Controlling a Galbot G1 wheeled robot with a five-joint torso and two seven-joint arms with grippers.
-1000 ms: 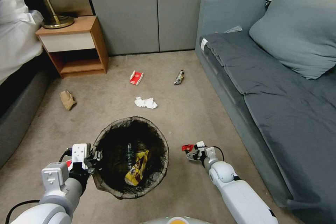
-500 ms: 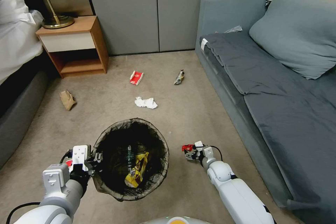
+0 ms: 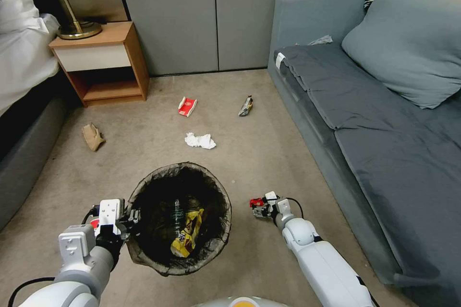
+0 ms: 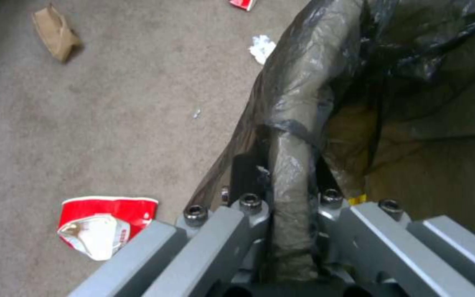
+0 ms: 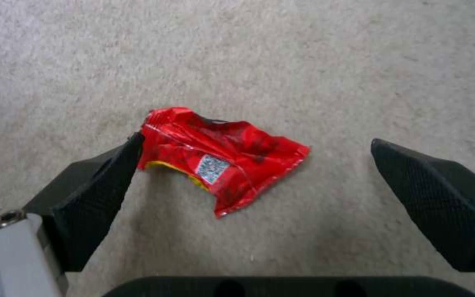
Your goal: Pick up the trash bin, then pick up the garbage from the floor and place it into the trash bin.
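L gripper (image 3: 128, 217) stays out of it, clamped on the trash bin (image 3: 178, 218) rim, as R gripper (image 5: 248, 181), jaws wide, straddles a red wrapper (image 5: 221, 159) on carpet w/ one pad touching; closing could nudge it free.

I see beige carpet (image 3: 269, 153) running to grey wall panels (image 3: 216, 14). A wooden nightstand (image 3: 103, 64) with a brass lamp (image 3: 77, 24) stands left; a grey sofa (image 3: 379, 120) fills the right.
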